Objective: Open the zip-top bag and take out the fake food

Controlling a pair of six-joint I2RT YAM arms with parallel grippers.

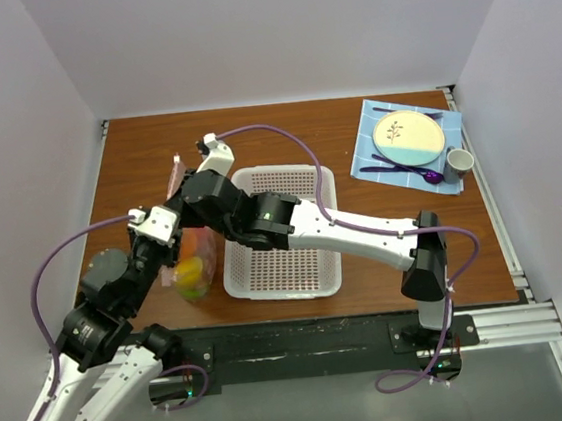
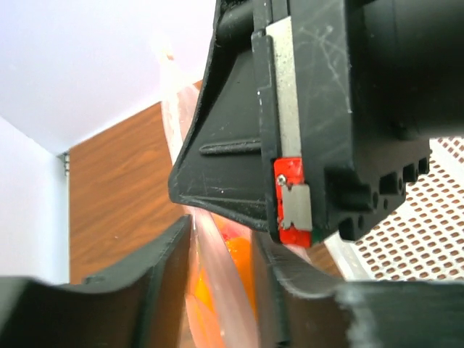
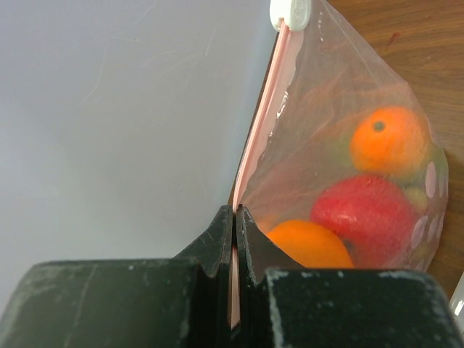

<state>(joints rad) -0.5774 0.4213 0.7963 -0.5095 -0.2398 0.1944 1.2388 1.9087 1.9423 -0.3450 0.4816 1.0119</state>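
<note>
The zip-top bag (image 1: 197, 254) hangs above the table left of the basket, its pink zip strip (image 3: 270, 94) uppermost with a white slider (image 3: 291, 11) at the far end. The fake food (image 1: 193, 273) is inside it: two oranges (image 3: 388, 138), a red apple (image 3: 362, 214) and something green behind. My right gripper (image 1: 186, 185) (image 3: 235, 210) is shut on the pink strip. My left gripper (image 1: 176, 232) (image 2: 221, 235) is closing its jaws on the bag's plastic (image 2: 217, 290), just under the right gripper.
A white perforated basket (image 1: 285, 293) lies right of the bag, under the right arm; it also shows in the left wrist view (image 2: 428, 232). A blue mat with a plate (image 1: 409, 135), a cup (image 1: 459, 162) and purple cutlery sits at the back right.
</note>
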